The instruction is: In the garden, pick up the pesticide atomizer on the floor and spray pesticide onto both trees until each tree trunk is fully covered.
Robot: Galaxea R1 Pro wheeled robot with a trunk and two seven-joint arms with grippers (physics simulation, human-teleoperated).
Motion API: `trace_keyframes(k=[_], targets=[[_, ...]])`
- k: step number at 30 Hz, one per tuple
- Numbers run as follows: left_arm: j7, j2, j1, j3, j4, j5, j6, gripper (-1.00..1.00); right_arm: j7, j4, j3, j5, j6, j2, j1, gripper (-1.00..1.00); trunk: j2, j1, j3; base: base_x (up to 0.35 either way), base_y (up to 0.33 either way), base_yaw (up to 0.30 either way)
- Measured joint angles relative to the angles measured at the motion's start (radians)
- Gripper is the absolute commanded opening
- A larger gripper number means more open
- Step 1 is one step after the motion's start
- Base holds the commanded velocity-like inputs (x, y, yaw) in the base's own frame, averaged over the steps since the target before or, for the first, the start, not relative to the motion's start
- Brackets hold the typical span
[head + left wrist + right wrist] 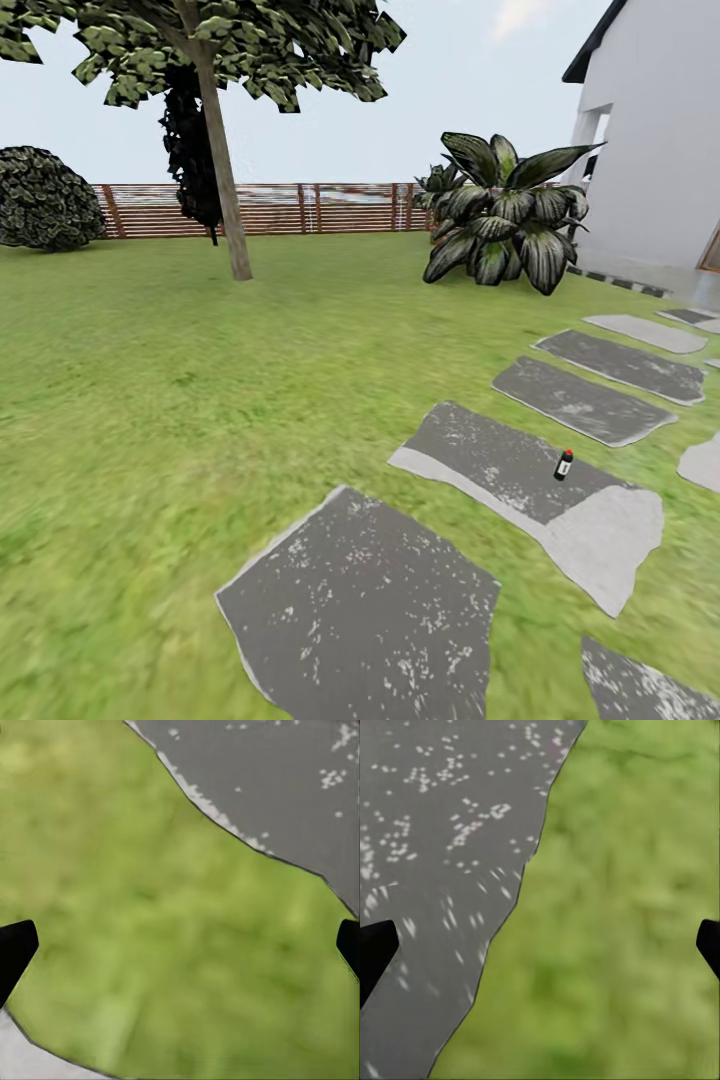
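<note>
Right wrist view. Two black fingertips (376, 952) of the right gripper (540, 952) enter at opposite edges of the frame, spread wide apart, nothing between them.

Below the fingers: ground only. A dark grey irregular stone slab (435, 870), flecked with small pale specks, takes up one side. Blurred green grass floor (622, 945) takes up the other.

The boundary between slab and grass runs as a wavy, slightly jagged line across the frame, with a thin dark edge. One fingertip overlies the slab, the other overlies the grass. No contact with either surface can be judged.
</note>
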State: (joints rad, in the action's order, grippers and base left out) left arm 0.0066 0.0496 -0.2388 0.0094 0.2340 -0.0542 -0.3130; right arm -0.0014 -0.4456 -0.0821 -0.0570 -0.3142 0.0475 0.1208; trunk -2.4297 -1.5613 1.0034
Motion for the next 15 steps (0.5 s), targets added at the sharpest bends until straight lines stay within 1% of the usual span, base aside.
trace_keyframes(k=[15], targets=[[0.000, 0.000, 0.000, 0.000, 0.000, 0.000, 0.000, 1.00, 0.000, -0.001, 0.000, 0.000, 0.000, 0.000, 0.000, 1.00, 0.000, 0.000, 0.000, 0.317, 0.099, 0.000]])
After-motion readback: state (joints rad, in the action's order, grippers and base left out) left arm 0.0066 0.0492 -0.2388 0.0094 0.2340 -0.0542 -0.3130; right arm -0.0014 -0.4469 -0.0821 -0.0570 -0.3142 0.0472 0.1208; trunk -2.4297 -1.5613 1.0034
